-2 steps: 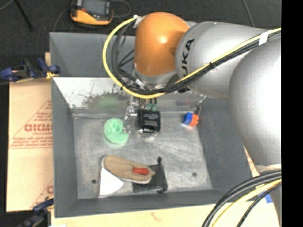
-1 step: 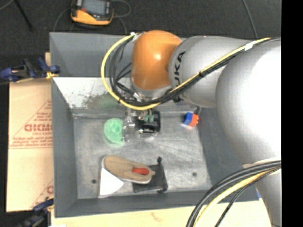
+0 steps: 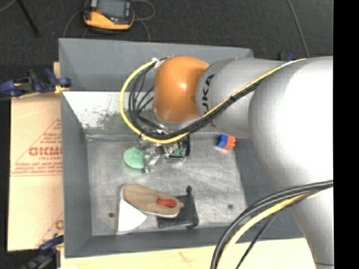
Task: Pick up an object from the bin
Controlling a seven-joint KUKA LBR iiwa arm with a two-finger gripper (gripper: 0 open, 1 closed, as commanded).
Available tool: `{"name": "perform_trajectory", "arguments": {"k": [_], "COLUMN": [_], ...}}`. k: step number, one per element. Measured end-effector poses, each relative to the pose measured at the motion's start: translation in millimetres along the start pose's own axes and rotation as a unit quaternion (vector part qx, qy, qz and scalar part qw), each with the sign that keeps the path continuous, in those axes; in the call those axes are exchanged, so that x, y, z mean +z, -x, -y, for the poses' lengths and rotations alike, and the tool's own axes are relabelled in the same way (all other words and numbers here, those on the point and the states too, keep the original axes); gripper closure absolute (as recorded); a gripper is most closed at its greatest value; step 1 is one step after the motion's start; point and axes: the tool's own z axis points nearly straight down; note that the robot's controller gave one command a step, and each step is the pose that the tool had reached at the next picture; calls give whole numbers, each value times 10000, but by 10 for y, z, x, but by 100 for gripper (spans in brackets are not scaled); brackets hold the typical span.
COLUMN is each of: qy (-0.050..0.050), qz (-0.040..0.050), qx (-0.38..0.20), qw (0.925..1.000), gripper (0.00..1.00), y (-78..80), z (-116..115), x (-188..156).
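Observation:
My gripper (image 3: 150,160) hangs below the orange wrist cover in the left middle of the bin, its metal fingertips right beside a green rounded object (image 3: 133,158). The green object lies on the bin floor, touching or nearly touching the fingers on its right side. Toward the front lies a tan oval brush-like thing with a red patch (image 3: 151,200), resting across a white triangular piece (image 3: 130,217) and a black flat object (image 3: 182,213).
A small blue and orange object (image 3: 224,143) lies at the right of the bin floor, partly under the arm. The arm covers the back and right of the bin. Bare floor shows between the green object and the front items.

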Motion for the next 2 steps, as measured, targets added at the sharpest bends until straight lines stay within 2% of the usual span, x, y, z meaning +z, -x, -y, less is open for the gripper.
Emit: {"name": "perform_trajectory", "arguments": {"k": [1, 2], "qy": [2, 0], "qz": [0, -20], "qx": [5, 205], "qw": [10000, 9998], "gripper": [100, 100], "y": [0, 79], "z": [0, -127], "x": [0, -1631]}}
